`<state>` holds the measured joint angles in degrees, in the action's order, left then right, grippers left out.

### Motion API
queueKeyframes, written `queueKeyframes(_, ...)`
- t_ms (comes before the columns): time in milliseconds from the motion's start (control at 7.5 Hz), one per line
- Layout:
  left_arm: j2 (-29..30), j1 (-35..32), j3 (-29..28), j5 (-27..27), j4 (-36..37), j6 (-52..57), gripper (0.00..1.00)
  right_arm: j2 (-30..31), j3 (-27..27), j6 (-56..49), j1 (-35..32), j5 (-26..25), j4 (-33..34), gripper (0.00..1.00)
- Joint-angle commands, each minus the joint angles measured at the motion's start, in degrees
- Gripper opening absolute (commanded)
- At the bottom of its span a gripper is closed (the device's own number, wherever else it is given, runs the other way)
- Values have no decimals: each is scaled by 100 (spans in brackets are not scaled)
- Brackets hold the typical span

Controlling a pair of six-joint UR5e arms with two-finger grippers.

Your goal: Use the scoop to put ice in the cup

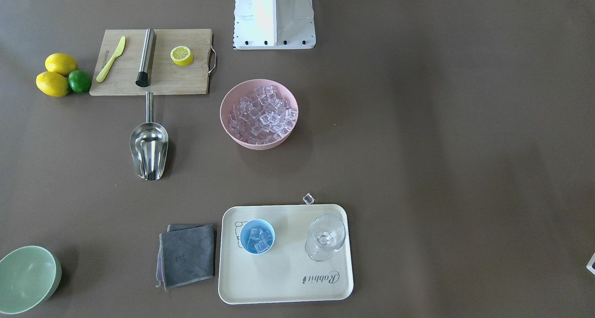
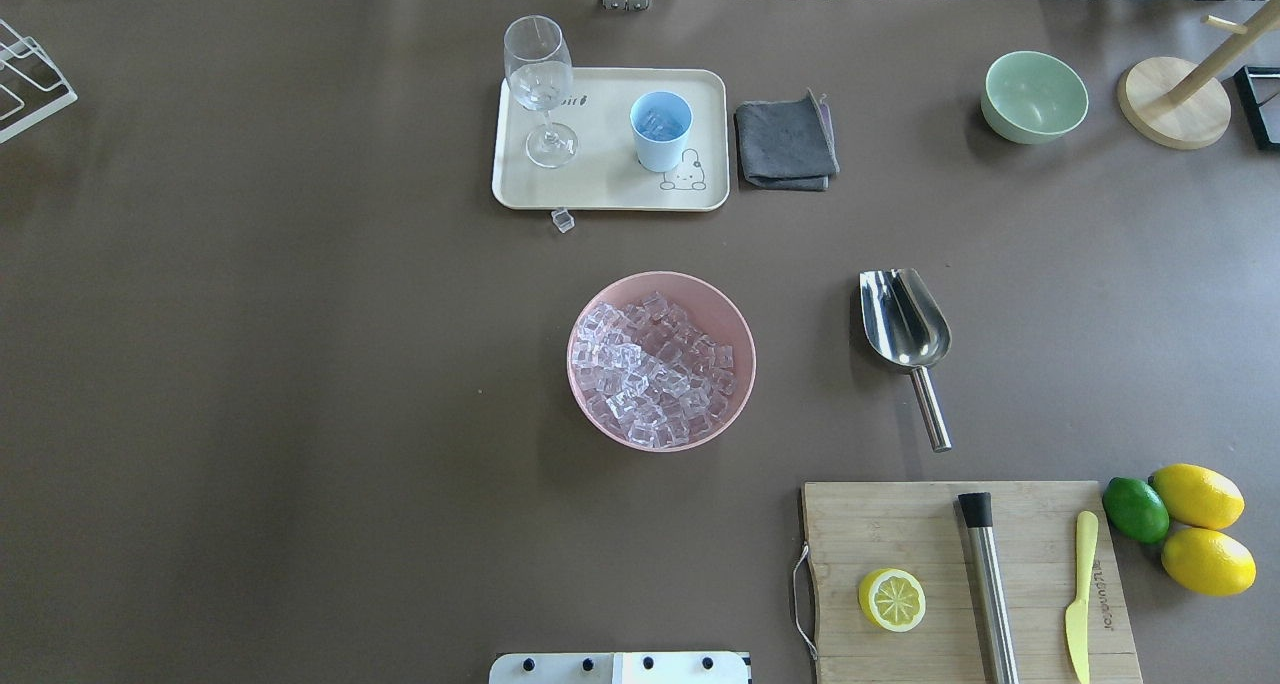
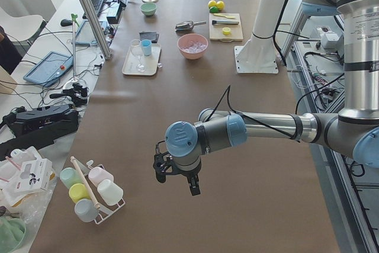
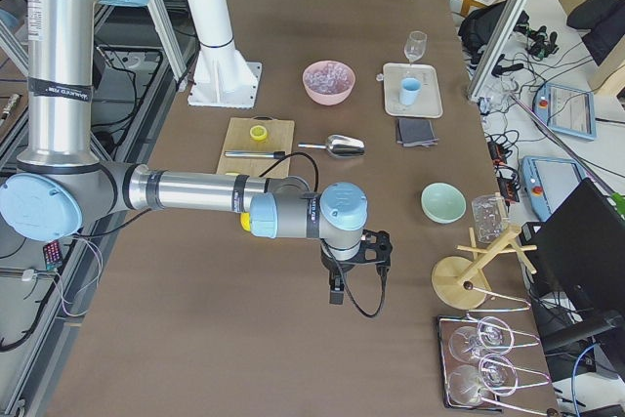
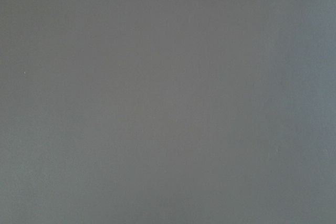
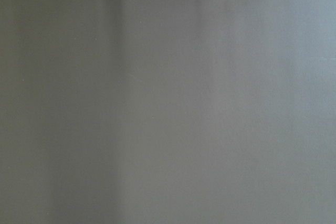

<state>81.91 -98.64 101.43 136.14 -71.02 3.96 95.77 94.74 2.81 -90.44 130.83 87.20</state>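
The ice (image 1: 262, 113) fills a pink bowl (image 2: 735, 314) at mid-table. The light-blue cup (image 1: 257, 236) stands on a cream tray (image 1: 288, 281) and holds a few cubes. One loose cube (image 1: 308, 198) lies on the table just beside the tray. The steel scoop (image 1: 148, 148) lies empty on the table near the bowl and the cutting board. My left gripper (image 3: 176, 182) shows only in the exterior left view, far from all of these. My right gripper (image 4: 358, 280) shows only in the exterior right view. Both grippers are open. Both wrist views show bare table.
A cutting board (image 1: 186, 81) carries a lemon half (image 1: 181, 55), a steel cylinder (image 1: 146, 56) and a yellow knife (image 1: 110, 58). Two lemons (image 1: 56, 74) and a lime (image 1: 80, 81) lie beside it. A stemmed glass (image 1: 325, 238) stands on the tray. A grey cloth (image 1: 187, 255) and a green bowl (image 1: 28, 278) are nearby.
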Motion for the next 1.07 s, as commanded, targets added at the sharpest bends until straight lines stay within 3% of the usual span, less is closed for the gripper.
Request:
queueKeyframes(0, 0, 29, 0, 0, 0, 0, 99, 3, -34, -9, 0, -22, -10, 100)
queueKeyframes(933, 0, 38, 9, 0, 9, 0, 99, -6, -140, -18, 9, -31, -1, 100)
